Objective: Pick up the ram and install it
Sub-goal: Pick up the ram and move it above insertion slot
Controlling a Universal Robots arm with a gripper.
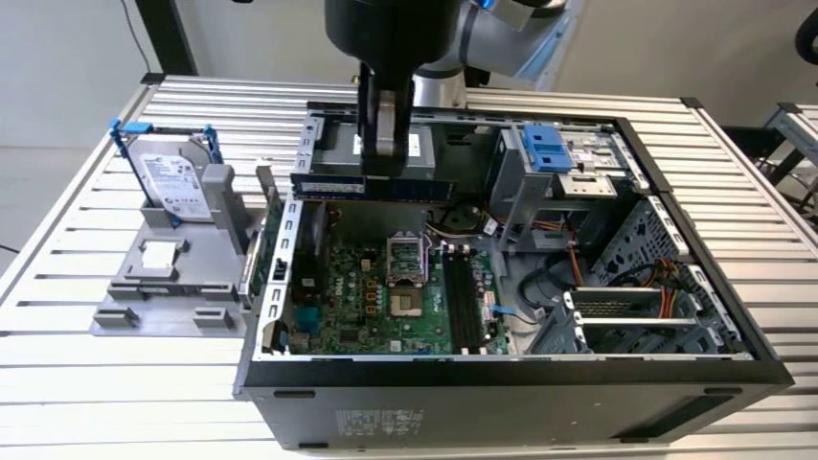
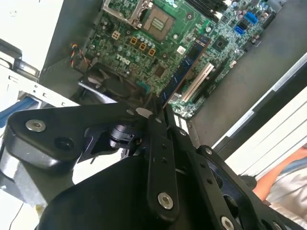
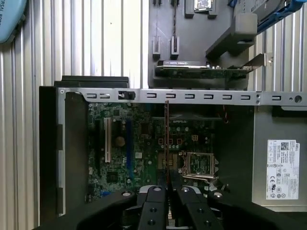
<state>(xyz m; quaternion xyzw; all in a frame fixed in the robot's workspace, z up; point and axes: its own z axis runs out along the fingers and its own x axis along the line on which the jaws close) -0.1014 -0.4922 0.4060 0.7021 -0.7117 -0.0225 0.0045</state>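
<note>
I have the slatted metal table (image 1: 115, 402) under everything, and the open computer case (image 1: 511, 388) lies on its side on it; the arm (image 1: 397, 38) comes down over the case's far part in the exterior view; the green motherboard (image 1: 364, 297) covers the case floor toward the exterior view's left, and I also see it in both wrist views (image 2: 139, 45) (image 3: 144, 143); outside the case, on the exterior view's left, a grey fixture (image 1: 160, 311) carries an upright hard drive (image 1: 172, 182); a light-blue drive bracket (image 1: 543, 149) sits in the case's far corner region

The gripper (image 1: 383, 172) hangs above the motherboard with its fingers (image 3: 154, 206) closed tight on the ram (image 1: 428, 188); in the first wrist view the fingers press on both faces of the stick with no gap showing; the ram is off the board, held on edge with its long side level, running across the exterior view; in the first wrist view I see it edge-on as a thin line (image 3: 166, 139) reaching out from the gripper (image 3: 166, 189) over the motherboard, and in the second wrist view it juts as a blue strip (image 2: 187, 69) from the gripper (image 2: 162, 111)

The black memory slots (image 1: 466, 302) lie below and apart from the ram, nearer the camera in the exterior view, and the stick lies crosswise to their run; the bare processor socket (image 1: 406, 273) sits just beside them
</note>
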